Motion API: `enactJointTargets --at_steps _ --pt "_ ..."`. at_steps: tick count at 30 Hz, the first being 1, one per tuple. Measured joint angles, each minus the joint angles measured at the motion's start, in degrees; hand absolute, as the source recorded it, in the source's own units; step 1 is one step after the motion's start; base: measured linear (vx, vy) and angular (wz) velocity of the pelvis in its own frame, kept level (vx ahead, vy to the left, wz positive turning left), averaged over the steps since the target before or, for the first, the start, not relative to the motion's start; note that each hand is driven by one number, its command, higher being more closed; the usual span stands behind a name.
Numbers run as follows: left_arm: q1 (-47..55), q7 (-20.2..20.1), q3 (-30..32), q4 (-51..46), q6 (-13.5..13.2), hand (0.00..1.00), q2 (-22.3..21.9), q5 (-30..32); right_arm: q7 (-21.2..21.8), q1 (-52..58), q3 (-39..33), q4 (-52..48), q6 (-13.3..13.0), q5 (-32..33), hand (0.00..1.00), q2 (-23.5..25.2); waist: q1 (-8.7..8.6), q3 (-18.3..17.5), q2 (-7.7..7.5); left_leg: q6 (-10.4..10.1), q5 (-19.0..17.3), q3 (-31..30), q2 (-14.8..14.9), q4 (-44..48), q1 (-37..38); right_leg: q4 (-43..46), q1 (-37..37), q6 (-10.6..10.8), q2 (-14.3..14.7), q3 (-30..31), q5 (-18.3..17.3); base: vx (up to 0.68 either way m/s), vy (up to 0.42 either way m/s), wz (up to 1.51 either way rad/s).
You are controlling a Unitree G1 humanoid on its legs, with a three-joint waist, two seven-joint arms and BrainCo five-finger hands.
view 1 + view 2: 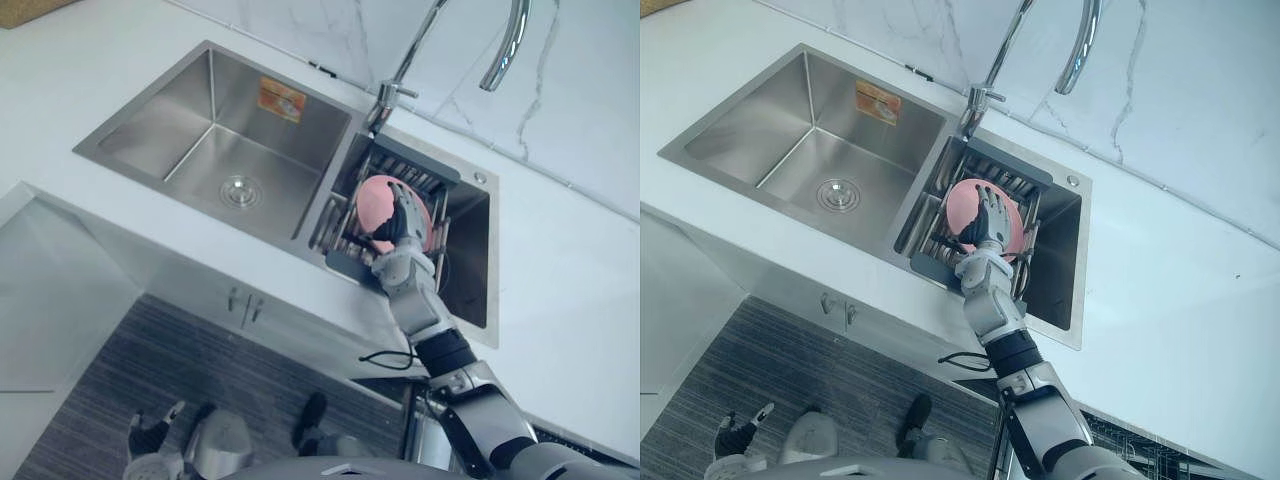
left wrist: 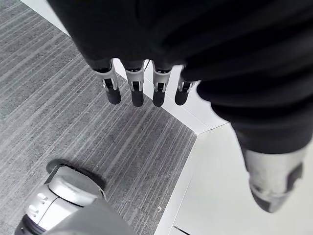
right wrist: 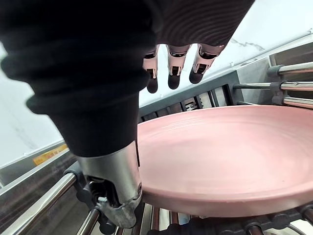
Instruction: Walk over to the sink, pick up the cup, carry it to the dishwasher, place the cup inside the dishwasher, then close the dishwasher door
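While the robot stood at the white counter [image 1: 560,300], the left eye view showed its right hand [image 1: 405,222] reaching into the smaller basin of the stainless steel double sink [image 1: 190,110]. The fingers lay stretched out over a pink round plate [image 1: 368,198]. The plate rested in a dark-framed steel-bar dish rack [image 1: 335,240] set inside that basin. Past the fingertips rose the curved chrome tap [image 1: 500,60]. The larger basin, with its round drain [image 1: 240,190], lay well apart from the fingers, to the robot's left. The left hand [image 1: 150,440] hung low above the grey striped floor [image 1: 100,390].

From the right eye view the same reach showed. The plate's pink face was visible on either side of the fingers, and the palm was over its near rim.

Seen from the left wrist, that hand's fingers [image 2: 135,90] hung straight and relaxed, the thumb [image 2: 274,186] apart from them. They held nothing. Below the fingertips were the striped floor and a white panel.

Seen from the right wrist, the fingers [image 3: 171,73] were straight and uncurled, with their dark tips showing past the plate's far rim. The thumb [image 3: 112,186] stood just beside the near rim. Whether it touched the rim could not be told. The hand was unclenched and had hold of nothing, and the plate lay on the rack's steel bars between thumb and fingertips.
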Motion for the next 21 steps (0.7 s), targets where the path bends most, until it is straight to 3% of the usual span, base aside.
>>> enactJointTargets --at_steps 8,14,21 --pt "0.01 -0.05 -0.02 -0.43 0.65 0.00 0.00 0.00 4.31 -0.43 0.18 -0.12 0.27 -0.05 0.00 0.01 0.37 -0.01 -0.02 -0.01 0.11 -0.25 -0.01 -0.01 -0.05 0.00 0.11 0.00 -0.01 -0.19 0.00 0.00 0.000 0.00" --pt "0.02 -0.11 -0.29 -2.40 1.74 0.00 -0.09 -0.01 8.98 -0.49 0.90 -0.44 2.73 -3.61 0.00 0.61 0.42 -0.02 -0.04 -0.04 0.29 -0.79 -0.02 -0.05 0.05 0.00 0.50 -0.01 -0.02 -0.96 0.00 -0.01 0.000 0.04" --pt "0.02 -0.21 -1.25 -2.67 2.73 0.00 -0.09 -0.03 10.38 -0.93 1.26 -0.40 6.82 -5.66 0.00 1.99 0.68 -0.05 -0.08 -0.13 0.59 -0.90 0.00 -0.21 0.07 -0.01 0.54 -0.09 -0.03 -0.96 0.05 0.00 0.000 0.00"
